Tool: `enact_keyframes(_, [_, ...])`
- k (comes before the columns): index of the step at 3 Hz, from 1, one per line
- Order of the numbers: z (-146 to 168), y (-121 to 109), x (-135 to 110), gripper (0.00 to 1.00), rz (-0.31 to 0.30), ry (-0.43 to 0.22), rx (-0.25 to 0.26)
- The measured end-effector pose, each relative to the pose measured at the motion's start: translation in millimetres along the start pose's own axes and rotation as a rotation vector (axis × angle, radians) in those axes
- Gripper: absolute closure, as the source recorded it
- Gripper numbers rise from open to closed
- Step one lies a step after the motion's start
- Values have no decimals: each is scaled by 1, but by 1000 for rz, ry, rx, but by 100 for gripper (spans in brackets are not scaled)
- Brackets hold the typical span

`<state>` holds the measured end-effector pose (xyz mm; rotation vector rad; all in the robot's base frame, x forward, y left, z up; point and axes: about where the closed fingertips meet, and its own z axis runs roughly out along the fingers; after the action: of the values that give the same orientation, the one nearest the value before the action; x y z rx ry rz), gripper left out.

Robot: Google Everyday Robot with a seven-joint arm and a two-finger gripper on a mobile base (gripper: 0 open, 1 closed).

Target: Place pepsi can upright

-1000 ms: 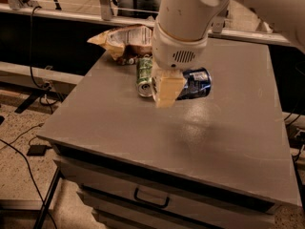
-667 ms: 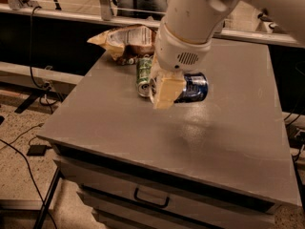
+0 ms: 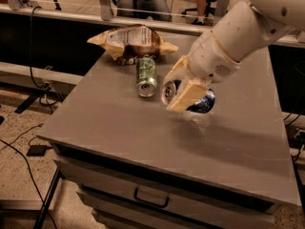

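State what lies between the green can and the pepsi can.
Camera view: only bare table between the green can and the pepsi can, which the tool grips.

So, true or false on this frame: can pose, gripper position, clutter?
1. The pepsi can stands upright. False: it is held tilted above the grey table.
2. The green can lies on its side, just to the left of the pepsi can in the picture. True.
3. The gripper hangs over the chip bag. False: it is at the pepsi can, at the can's silver-top end.
4. The opened chip bag lies near the table's far edge, behind the green can. True.
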<state>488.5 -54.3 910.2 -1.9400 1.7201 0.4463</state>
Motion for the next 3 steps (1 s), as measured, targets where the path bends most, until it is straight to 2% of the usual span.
enact_keyframes(1, [2,-2,-4,100,-11,24,2])
enact_keyframes(2, [-12,-6,-10,100,-24,9,20])
enact_keyframes(3, [-42,-15,-20,100,-46,10,62])
